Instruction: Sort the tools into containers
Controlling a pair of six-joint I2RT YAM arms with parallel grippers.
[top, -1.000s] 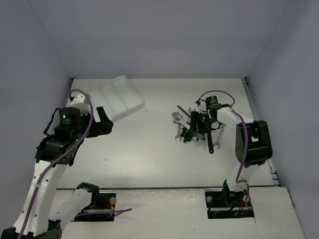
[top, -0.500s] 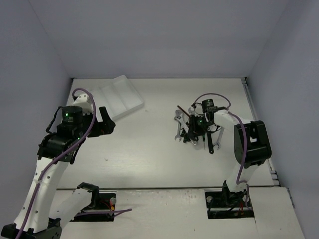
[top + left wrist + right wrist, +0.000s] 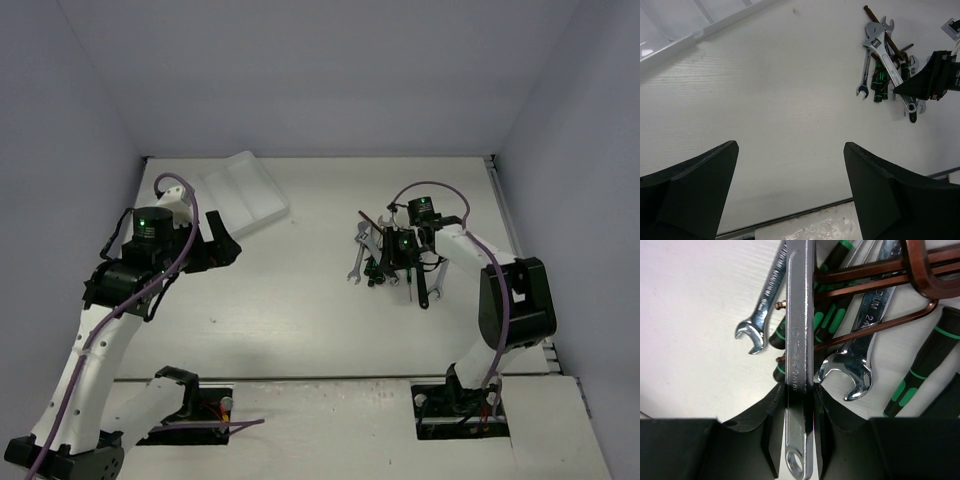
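While the left arm climbs from its base at lower left and bends toward the white tray (image 3: 245,192) at upper left, the left gripper (image 3: 215,243) hangs released, jaws wide, over bare worktop (image 3: 300,290). Right of centre lies the heap of tools (image 3: 362,250). There the right arm, elbow at far right, reaches leftward, and the right gripper (image 3: 400,252) is clenched on the handle of a silver adjustable wrench (image 3: 799,340) atop the heap.
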